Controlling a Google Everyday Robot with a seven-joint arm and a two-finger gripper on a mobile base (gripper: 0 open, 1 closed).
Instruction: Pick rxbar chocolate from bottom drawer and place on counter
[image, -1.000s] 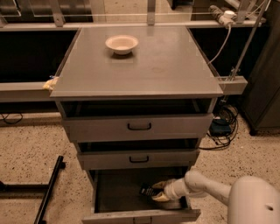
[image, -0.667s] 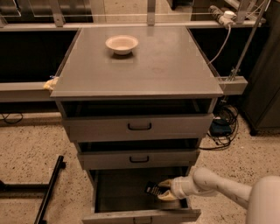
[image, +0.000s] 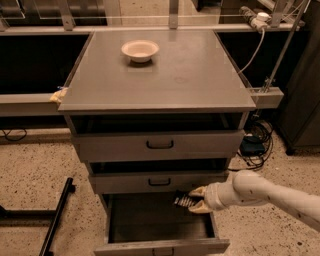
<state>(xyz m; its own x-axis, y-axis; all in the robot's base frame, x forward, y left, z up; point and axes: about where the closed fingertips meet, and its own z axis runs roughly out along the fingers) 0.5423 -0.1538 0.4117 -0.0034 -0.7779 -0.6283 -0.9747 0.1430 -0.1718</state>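
The bottom drawer (image: 161, 246) stands pulled open at the foot of the grey cabinet, its dark box interior showing. My gripper (image: 196, 200) reaches in from the right above the drawer's right rear part and is shut on the rxbar chocolate (image: 183, 201), a small black wrapper with white lettering held between the tan fingers (image: 200, 208) just under the middle drawer's front. The counter (image: 160, 75) is the broad grey top of the cabinet, well above the gripper.
A pale bowl (image: 140, 50) sits on the counter's far left part. Two shallower drawers with black handles (image: 160, 145) are partly open above the bottom drawer. A black bar (image: 56, 220) lies on the speckled floor at left. Cables (image: 255, 145) hang at right.
The gripper has risen from the drawer floor with the rxbar chocolate in it and now holds it higher, near the middle drawer's front. The camera view has not shifted.
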